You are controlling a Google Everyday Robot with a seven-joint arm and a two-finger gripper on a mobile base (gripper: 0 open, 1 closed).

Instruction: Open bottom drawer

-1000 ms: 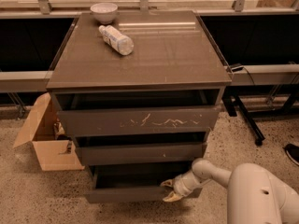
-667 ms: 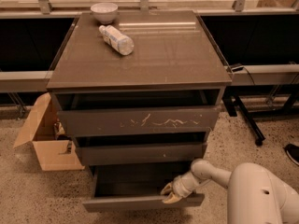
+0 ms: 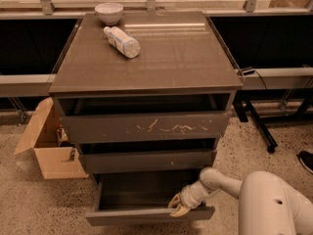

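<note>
The bottom drawer (image 3: 142, 214) is the lowest of three dark grey-brown drawers in the cabinet. It stands pulled well out, with its dark inside showing. My gripper (image 3: 178, 207) is at the right part of its front panel's top edge, hooked over the rim. My white arm reaches in from the lower right. The middle drawer (image 3: 146, 160) and the scratched top drawer (image 3: 146, 126) are each pulled out a little.
A white bowl (image 3: 108, 12) and a lying plastic bottle (image 3: 122, 41) are on the cabinet top (image 3: 171, 58). An open cardboard box (image 3: 46, 148) stands on the floor at the left. Black table legs (image 3: 257, 126) are at the right.
The bottom drawer has slid further out toward the camera, and my gripper has moved with its front edge. The other drawers have not moved.
</note>
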